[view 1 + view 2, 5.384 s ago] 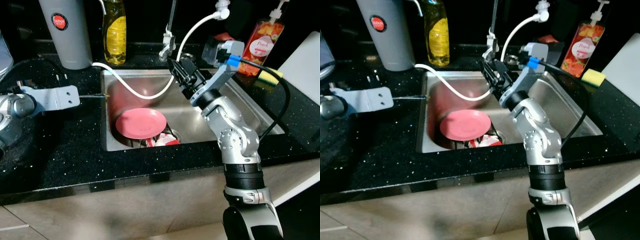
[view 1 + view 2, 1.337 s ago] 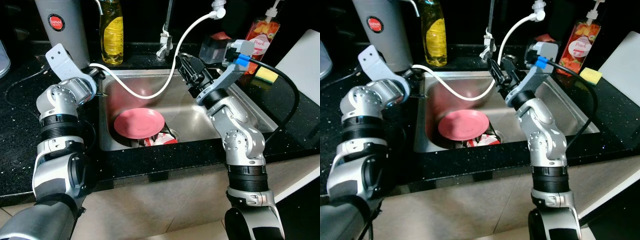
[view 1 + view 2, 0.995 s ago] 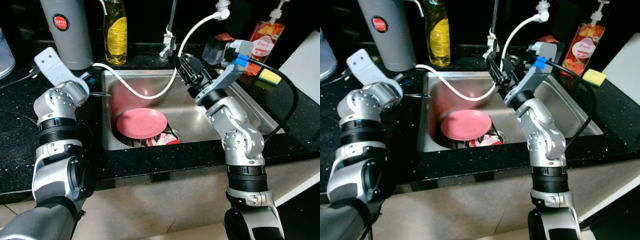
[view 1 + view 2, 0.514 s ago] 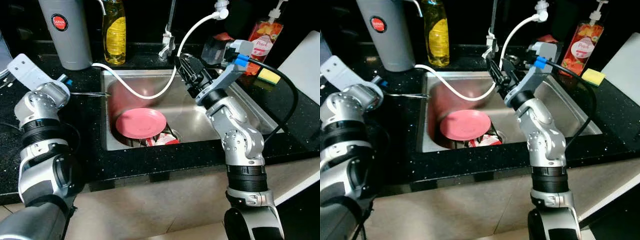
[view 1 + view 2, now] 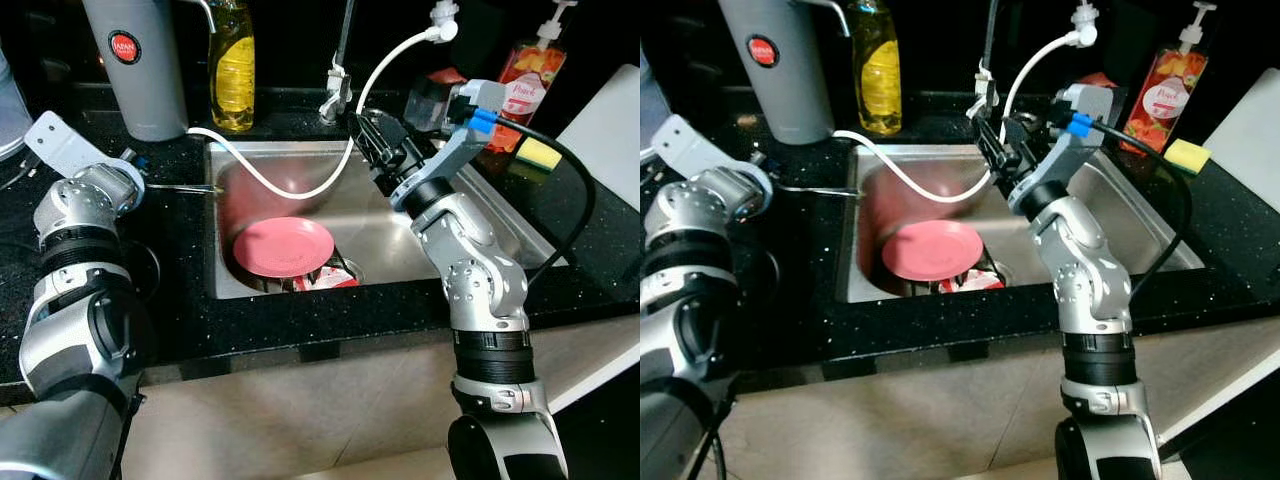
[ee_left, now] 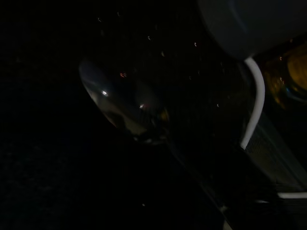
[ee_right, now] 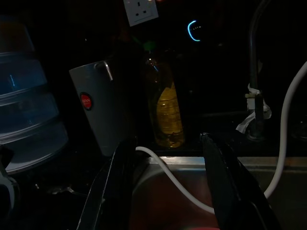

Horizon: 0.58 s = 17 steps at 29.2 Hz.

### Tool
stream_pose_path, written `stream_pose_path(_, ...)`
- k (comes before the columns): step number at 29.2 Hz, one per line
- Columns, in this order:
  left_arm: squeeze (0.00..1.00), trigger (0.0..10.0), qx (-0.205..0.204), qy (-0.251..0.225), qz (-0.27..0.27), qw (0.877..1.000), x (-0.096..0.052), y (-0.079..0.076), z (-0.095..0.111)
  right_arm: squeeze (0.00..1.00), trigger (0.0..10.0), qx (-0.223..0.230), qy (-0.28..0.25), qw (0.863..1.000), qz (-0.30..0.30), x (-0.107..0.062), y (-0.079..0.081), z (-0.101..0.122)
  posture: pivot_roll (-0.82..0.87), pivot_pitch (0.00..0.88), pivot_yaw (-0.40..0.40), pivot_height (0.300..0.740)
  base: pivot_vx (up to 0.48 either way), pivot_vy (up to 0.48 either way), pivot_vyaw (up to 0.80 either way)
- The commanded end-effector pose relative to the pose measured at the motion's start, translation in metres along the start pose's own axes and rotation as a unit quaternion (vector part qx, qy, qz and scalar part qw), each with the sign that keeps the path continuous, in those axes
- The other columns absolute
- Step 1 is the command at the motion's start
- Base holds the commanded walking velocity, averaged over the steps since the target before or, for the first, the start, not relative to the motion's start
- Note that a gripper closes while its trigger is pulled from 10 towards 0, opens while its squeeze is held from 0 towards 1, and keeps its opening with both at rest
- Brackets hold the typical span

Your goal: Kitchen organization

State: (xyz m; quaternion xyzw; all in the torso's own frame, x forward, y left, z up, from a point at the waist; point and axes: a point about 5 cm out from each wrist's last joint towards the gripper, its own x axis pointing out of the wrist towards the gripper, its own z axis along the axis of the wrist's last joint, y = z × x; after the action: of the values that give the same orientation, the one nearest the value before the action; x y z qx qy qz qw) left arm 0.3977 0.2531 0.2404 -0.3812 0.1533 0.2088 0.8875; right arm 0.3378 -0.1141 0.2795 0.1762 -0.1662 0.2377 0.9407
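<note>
Spoon point(image 5: 180, 187) — lying by the left end effector point(image 5: 135, 180), long axis level across the worktop point(image 5: 170, 290), tip toward the sink point(image 5: 520, 235). Right end effector point(image 5: 992, 150) — fingers spread wide, empty, over the sink's rear.

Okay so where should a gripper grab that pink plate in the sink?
Probably the pink plate is best pinched at its raised near rim, coming from above. It lies tilted on other items near the drain, so that edge seems to stand clear of the sink floor.
</note>
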Motion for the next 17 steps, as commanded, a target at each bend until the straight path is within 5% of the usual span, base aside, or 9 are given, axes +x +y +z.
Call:
stream_pose_path(1, 0.00, 0.0, -0.010, 0.009, 0.006, 1.000, 0.003, 0.006, -0.001, 0.00, 10.0, -0.008, -0.010, 1.000, -0.002, 0.000, 0.000, 0.005, 0.07, 0.000, -0.045, 0.740, 0.000, 0.000, 0.00)
stream_pose_path(17, 0.00, 0.0, -0.037, -0.051, 0.037, 0.997, 0.005, 0.032, 0.029, 0.00, 10.0, -0.008, -0.008, 1.000, -0.002, 0.000, 0.000, 0.005, 0.07, 0.000, -0.054, 0.740, 0.000, 0.000, 0.00)
